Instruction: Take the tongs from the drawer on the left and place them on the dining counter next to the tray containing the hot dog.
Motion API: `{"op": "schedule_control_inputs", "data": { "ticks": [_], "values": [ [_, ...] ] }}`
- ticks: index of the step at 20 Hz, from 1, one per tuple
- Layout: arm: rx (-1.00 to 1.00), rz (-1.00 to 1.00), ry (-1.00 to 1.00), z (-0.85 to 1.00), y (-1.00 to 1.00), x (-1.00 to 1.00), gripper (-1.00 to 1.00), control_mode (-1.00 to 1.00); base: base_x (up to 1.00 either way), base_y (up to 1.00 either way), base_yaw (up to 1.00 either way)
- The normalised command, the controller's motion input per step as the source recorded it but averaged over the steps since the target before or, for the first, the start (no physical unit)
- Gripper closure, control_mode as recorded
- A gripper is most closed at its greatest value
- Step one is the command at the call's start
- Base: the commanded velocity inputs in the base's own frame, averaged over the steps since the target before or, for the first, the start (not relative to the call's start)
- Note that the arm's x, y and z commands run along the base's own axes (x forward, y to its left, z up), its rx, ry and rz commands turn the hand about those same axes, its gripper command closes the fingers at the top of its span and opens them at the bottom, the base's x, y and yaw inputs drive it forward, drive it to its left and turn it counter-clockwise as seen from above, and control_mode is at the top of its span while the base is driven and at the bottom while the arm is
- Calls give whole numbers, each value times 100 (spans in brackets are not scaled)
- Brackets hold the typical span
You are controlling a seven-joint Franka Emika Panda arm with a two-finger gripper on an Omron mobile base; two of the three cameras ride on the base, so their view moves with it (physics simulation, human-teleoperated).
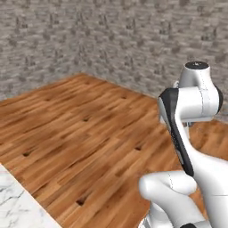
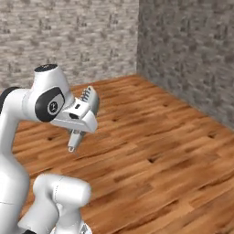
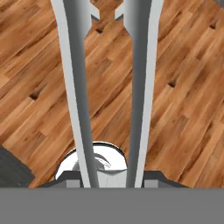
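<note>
We have the tongs (image 3: 109,78) right in front of us in the hand view — two long, slim silvery-grey arms running side by side up the picture, with small notched tips facing each other near the top edge. They sit between the gripper (image 3: 109,181) fingers, whose jaws stand partly closed against the two arms and hold them, lifted over the wooden floor (image 3: 183,109).

In the right base view we see what the hand view cannot: the gripper (image 2: 73,145) hanging from the white arm (image 2: 45,98) and pointing down and forward well above the planks, with the grey toothed end of the tongs (image 2: 89,98) poking up beside the hand. That view also gives us the grey stone wall (image 2: 183,50) meeting in a corner.

The left base view adds one more thing — a corner of white marble, the dining counter (image 1: 15,205), at the lower left edge, well apart from the arm.
</note>
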Motion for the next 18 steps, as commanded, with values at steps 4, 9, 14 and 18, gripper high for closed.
{"op": "schedule_control_inputs", "data": {
  "ticks": [4, 9, 14, 18],
  "values": [
    [0, 0, 0, 0, 0, 0, 100, 100, 98, -1, 83],
    [0, 0, 0, 0, 0, 0, 100, 100, 38, -1, 84],
    [0, 0, 0, 0, 0, 0, 100, 100, 13, -29, 64],
    [0, 0, 0, 0, 0, 0, 100, 100, 87, -69, 37]
  ]
}}
